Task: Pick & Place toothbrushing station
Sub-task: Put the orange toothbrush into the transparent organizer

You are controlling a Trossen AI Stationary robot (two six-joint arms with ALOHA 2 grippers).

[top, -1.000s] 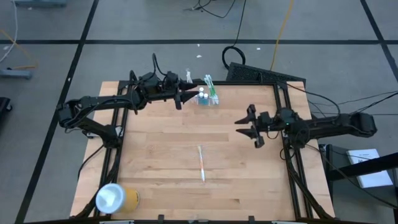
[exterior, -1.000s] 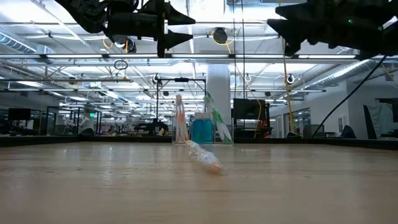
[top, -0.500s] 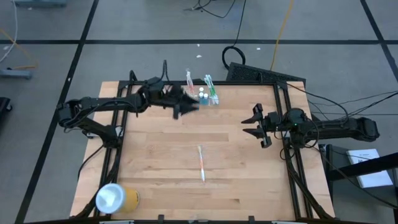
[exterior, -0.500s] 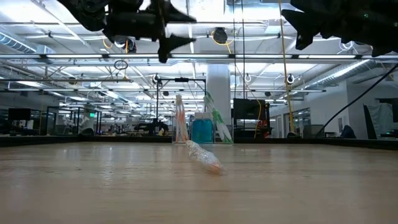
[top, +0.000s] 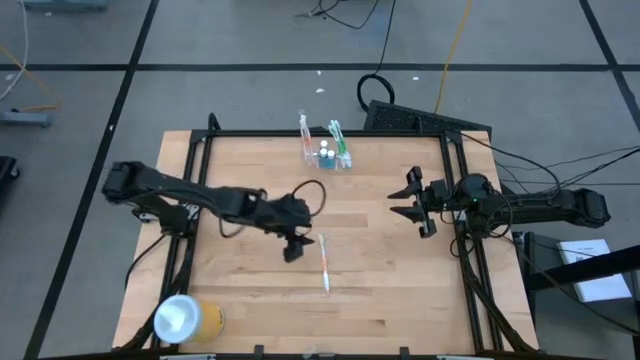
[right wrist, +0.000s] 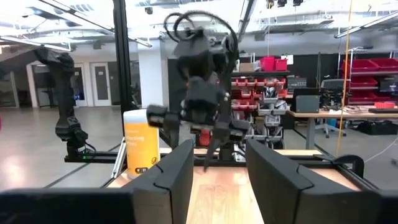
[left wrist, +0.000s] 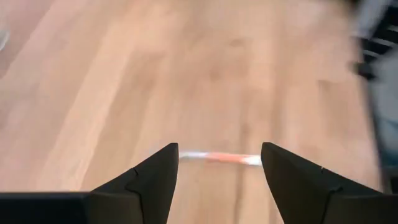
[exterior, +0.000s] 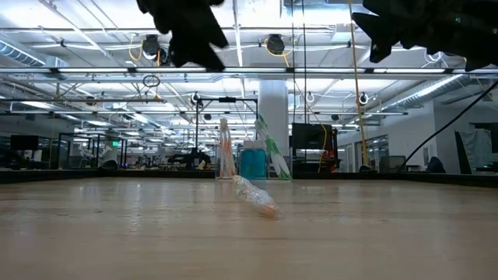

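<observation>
Left gripper [top: 297,245] is now hanging over the middle of the counter [top: 240,290], just beside the loose toothbrush [top: 324,262] lying there — a second ago it was up at the far edge, right against the toothbrushing station [top: 327,153]. Its jaws are standing wide apart and holding nothing; in the left wrist view the toothbrush [left wrist: 221,157] is showing in the gap between the two fingers [left wrist: 147,180], below them on the wood.

The station is sitting upright near the far edge of the counter, well apart from both arms, with brushes standing in it. It is staying where it was through the left arm's swing away.

Right gripper [top: 408,210] is waiting at the right side of the counter, having drawn back slightly toward its own edge; jaws partly open, empty.

Yellow cylinder [top: 186,319] with its white end is resting at the near left corner, untouched.

Reading of it — the left arm is leaving the station alone and lining up on the loose toothbrush, likely to carry it to the station. Next move probably needs a straight descent and a close across the thin handle.
</observation>
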